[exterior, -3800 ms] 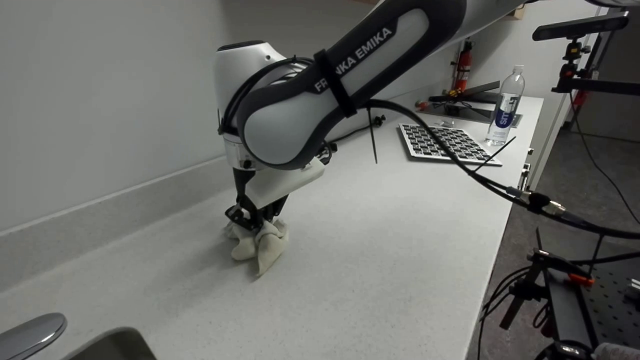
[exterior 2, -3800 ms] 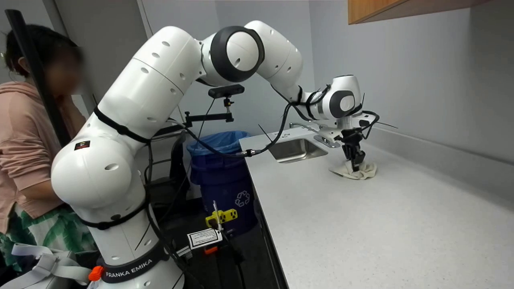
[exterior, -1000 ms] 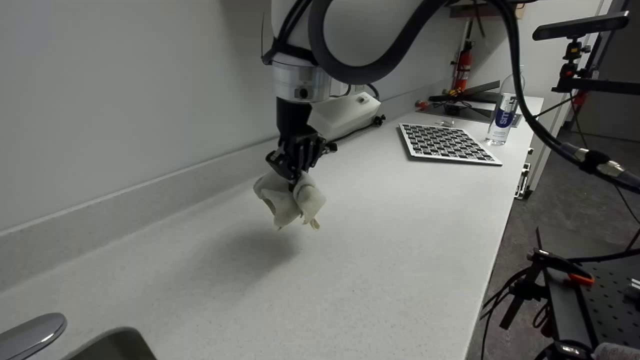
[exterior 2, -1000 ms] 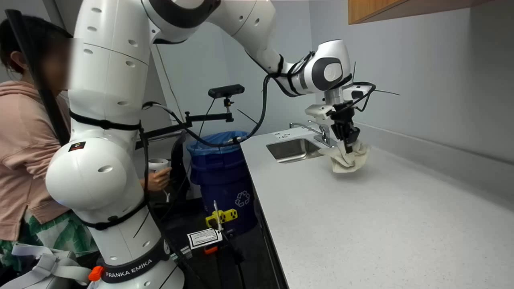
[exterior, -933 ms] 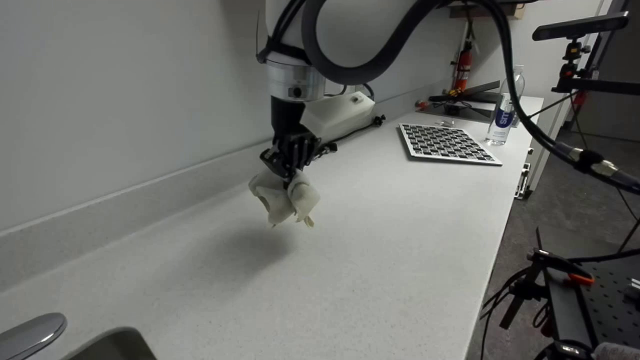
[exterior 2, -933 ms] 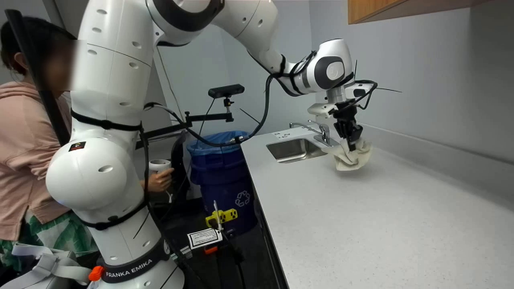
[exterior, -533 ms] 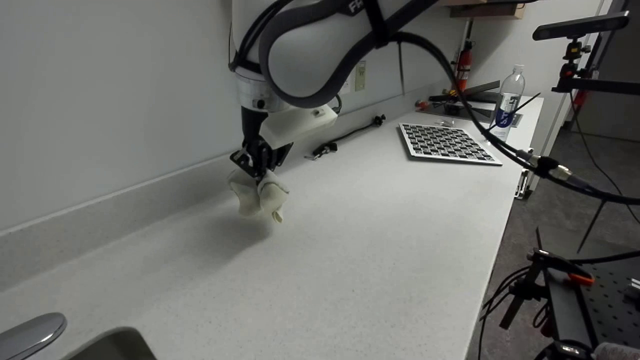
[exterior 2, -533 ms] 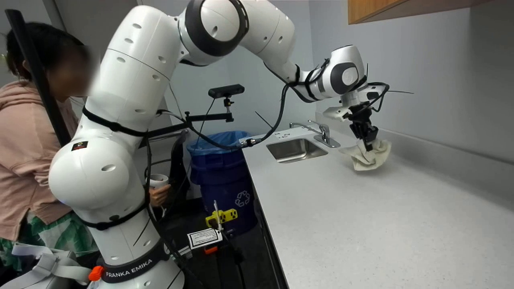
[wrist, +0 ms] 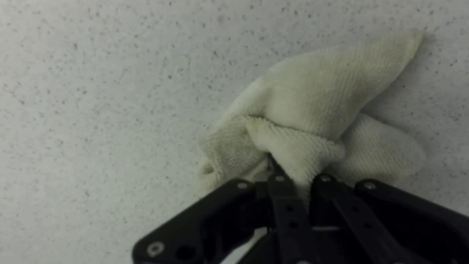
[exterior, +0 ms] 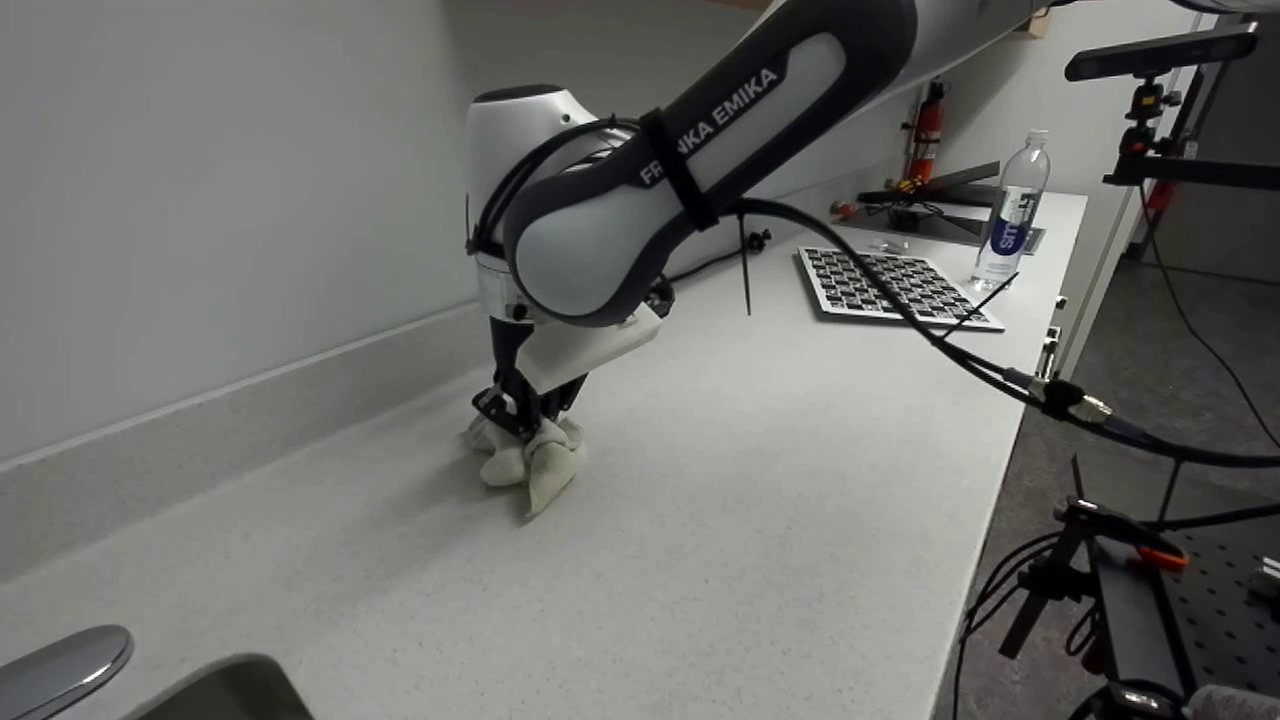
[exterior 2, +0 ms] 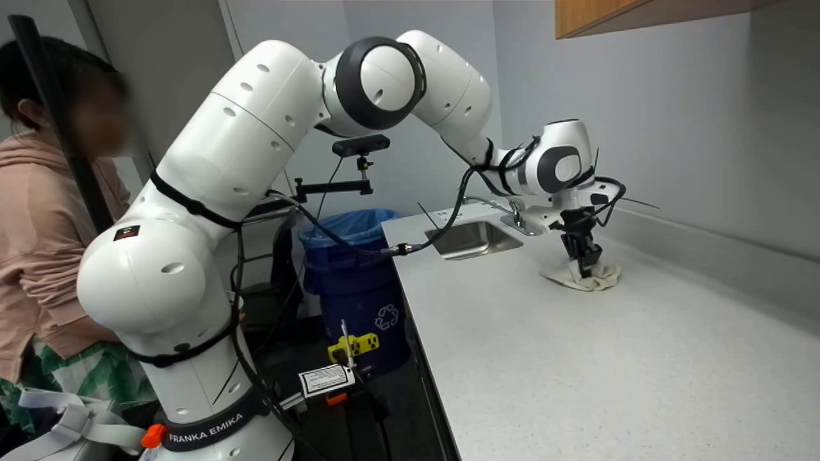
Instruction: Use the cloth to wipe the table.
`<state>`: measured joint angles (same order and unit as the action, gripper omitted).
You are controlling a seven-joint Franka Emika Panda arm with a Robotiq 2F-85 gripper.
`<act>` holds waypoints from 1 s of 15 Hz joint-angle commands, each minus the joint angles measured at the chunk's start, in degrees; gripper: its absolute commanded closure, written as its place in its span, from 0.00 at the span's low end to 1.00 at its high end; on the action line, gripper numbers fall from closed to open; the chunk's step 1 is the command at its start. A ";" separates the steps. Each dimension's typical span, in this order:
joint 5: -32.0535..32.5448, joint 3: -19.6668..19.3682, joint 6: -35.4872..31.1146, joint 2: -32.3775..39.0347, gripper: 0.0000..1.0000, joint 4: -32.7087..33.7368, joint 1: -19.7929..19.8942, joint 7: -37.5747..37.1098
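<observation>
At the lower centre of the wrist view, the gripper [wrist: 302, 178] pinches a bunched fold of the pale cloth [wrist: 315, 106], whose loose corner points to the upper right. Both exterior views show the cloth resting on the table [exterior: 760, 480]. Wiping looks like the step in hand. Done well, it wants light, even pressure, a layer of cloth under the gripper, and overlapping strokes that stop short of the sink [exterior 2: 474, 240] and the backsplash [exterior: 250, 430].
</observation>
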<state>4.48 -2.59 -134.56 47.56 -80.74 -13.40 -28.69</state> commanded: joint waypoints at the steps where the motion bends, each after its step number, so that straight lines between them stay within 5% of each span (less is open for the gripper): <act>1: -3.06 0.69 1.52 0.14 0.98 -0.48 0.96 0.96; 15: -5.21 4.93 -3.23 -20.02 0.98 -34.98 -0.75 2.15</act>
<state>-0.02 1.98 -135.96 33.17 -104.61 -13.36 -27.39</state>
